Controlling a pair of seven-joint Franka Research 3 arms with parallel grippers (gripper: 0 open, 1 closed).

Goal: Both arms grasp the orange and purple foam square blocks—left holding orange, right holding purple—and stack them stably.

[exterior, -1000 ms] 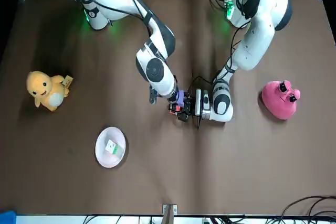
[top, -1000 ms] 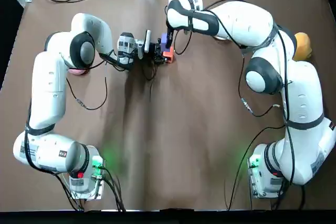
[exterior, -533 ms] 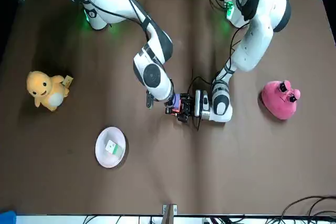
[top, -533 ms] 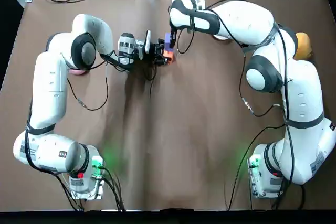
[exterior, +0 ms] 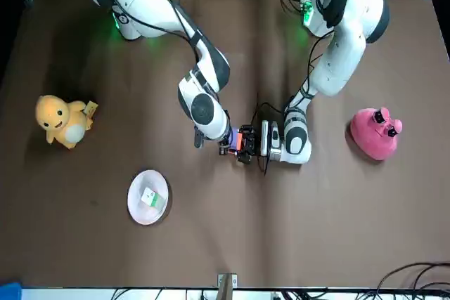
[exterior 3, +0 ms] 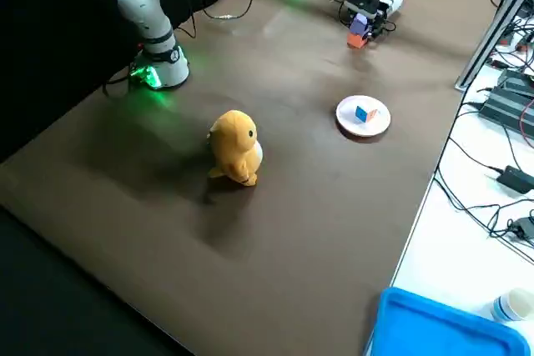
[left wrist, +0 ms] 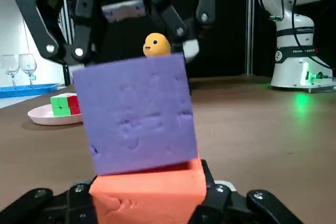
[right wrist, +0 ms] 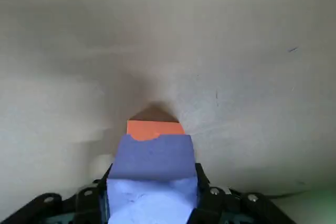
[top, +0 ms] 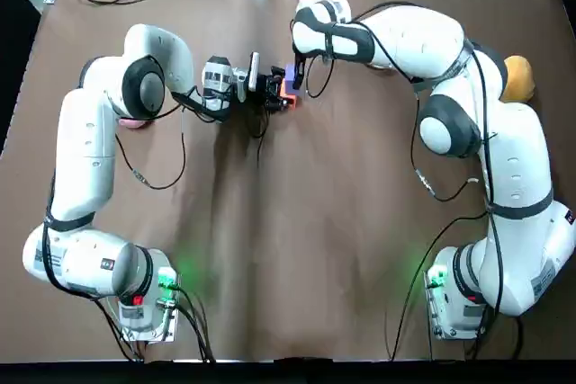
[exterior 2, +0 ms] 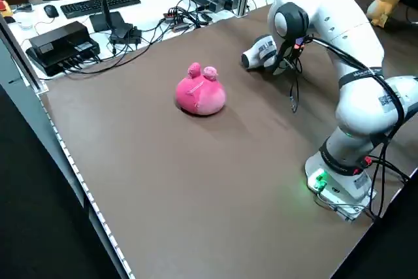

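The purple foam block (left wrist: pixel 139 114) rests on top of the orange foam block (left wrist: pixel 149 190) near the table's far middle. In the top view my left gripper (top: pixel 279 93) lies low and sideways, shut on the orange block (top: pixel 288 90). My right gripper (top: pixel 293 75) comes down from above, shut on the purple block (top: pixel 290 72). The right wrist view has the purple block (right wrist: pixel 152 166) between the fingers, with the orange block (right wrist: pixel 155 129) showing just beyond it. From the right side, purple (exterior 3: pixel 360 24) sits over orange (exterior 3: pixel 357 40).
A pink plush (exterior: pixel 376 133) sits at my left of the stack. A white plate (exterior: pixel 135 205) with a small cube stands toward the far edge, and a yellow duck plush (exterior: pixel 63 121) sits at my far right. Cables trail from both wrists.
My right gripper has shifted slightly with the purple block, which is still tilted and offset over the orange one. The left gripper and orange block have stayed put.
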